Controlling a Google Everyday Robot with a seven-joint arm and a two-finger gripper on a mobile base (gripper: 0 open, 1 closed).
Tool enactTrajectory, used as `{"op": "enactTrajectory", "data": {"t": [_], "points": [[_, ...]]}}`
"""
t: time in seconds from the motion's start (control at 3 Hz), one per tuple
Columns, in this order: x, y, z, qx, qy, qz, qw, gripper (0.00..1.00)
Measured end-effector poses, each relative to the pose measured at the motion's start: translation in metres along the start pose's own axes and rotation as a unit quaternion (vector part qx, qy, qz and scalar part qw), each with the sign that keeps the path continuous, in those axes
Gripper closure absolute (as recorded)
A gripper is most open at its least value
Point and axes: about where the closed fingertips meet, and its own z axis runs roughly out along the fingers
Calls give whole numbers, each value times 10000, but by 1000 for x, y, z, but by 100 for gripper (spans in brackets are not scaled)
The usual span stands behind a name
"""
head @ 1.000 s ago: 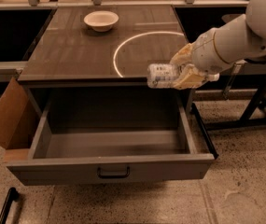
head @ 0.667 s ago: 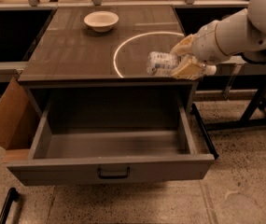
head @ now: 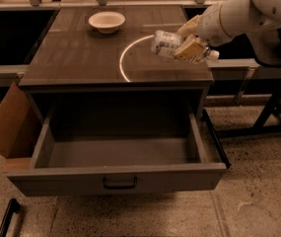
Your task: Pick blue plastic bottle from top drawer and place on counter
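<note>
Hanging sideways in the claw, which is clamped around its middle, the blue plastic bottle is in the air over the right side of the tabletop, near the right edge and above the white arc. A second ago it was lower and closer to the front edge; it has since been carried up and inward. The lift-out looks finished, so only lowering and release remain. The top drawer stands pulled out below the front edge, its visible floor bare. A white bowl near the back edge looks empty. A cardboard box leans by the drawer's left side, contents hidden.
</note>
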Motion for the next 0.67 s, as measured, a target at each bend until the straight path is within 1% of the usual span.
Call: {"op": "enactTrajectory", "data": {"t": [0.33, 0.67], "points": [[-3, -17, 21, -64, 16, 133, 9999, 100], [-2, -26, 42, -159, 43, 291, 9994, 100]]}}
